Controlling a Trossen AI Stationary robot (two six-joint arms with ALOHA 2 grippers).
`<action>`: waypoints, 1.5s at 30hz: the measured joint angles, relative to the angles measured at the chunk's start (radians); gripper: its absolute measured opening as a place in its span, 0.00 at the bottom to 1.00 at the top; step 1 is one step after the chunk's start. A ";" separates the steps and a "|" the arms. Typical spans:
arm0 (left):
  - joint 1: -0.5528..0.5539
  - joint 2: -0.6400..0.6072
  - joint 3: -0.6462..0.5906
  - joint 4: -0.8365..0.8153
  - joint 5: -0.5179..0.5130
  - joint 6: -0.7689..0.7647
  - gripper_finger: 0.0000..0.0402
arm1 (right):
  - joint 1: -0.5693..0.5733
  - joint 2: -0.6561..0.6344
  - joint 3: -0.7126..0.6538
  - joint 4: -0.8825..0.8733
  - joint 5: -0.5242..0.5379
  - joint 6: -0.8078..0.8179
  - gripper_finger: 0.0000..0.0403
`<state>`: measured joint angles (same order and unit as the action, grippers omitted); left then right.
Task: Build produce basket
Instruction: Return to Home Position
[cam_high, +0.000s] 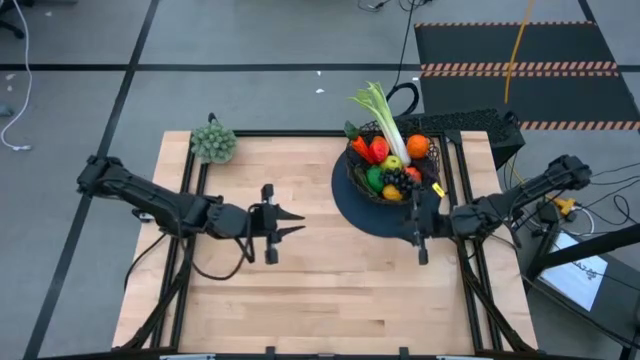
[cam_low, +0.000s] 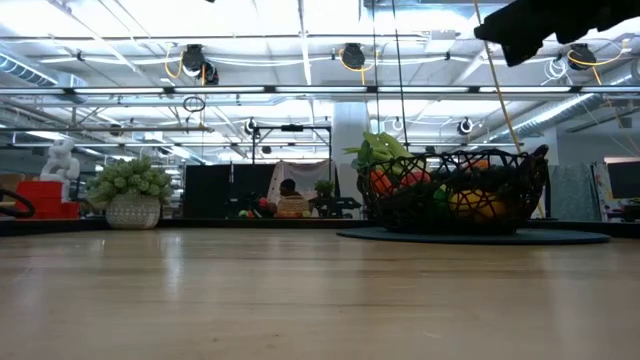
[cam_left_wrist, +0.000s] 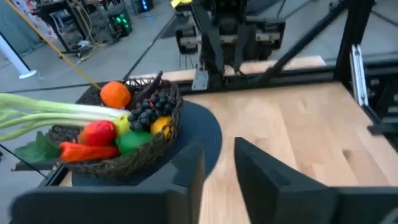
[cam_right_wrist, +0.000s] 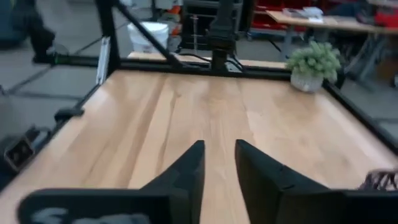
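**Basket filled; only the arms' retreat is judged to be left**

The black wire-mesh bowl-shaped basket (cam_low: 525, 195) is found on the right arm's side of the light wooden table (cam_high: 330, 290), toward its far edge. It is set on a round dark flat disc (cam_high: 348, 208).

The toy produce is piled inside it:
- a long white-green leek (cam_high: 385, 118), which sticks out over the rim
- a round orange (cam_high: 417, 147)
- a cluster of dark grapes (cam_high: 398, 180)
- a yellow lemon (cam_high: 391, 194)
- a green lime (cam_high: 375, 180)
- a red tomato (cam_left_wrist: 99, 132)

Other red pieces are packed among these, and they cannot all be told apart. No fruit or vegetable is seen lying loose on the boards. Only a grey-green bushy clump (cam_high: 213, 142) in a pale pot is seen at the far left corner, and it is not counted as produce.

The left gripper (cam_high: 297, 223) is held over the middle of the table, well apart from the basket. Its fingers are spread and nothing is held between them. The right gripper (cam_right_wrist: 219, 162) is held near the disc's near edge, just beside the basket. Its fingers are parted by a narrower gap and are likewise empty.

From this layout the loading is judged to be finished. All that appears to be left is for both arms to be drawn back to rest. Care would be called for on the right side, where the basket could be nudged.
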<state>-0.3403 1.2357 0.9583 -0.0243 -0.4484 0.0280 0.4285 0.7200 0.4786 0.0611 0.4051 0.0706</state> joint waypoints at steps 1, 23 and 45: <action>-0.003 -0.009 0.000 -0.024 0.000 0.000 0.20 | 0.005 -0.003 0.000 -0.001 -0.012 -0.033 0.18; 0.141 -0.008 -0.222 0.250 0.180 0.117 0.01 | -0.134 -0.300 -0.301 0.184 -0.256 -0.170 0.00; 0.164 -0.005 -0.223 0.245 0.151 0.098 0.12 | -0.168 -0.389 -0.436 0.320 -0.356 -0.169 0.00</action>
<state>-0.1768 1.2304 0.7349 0.2207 -0.2977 0.1256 0.2607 0.3313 0.0429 0.3813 0.0491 -0.0986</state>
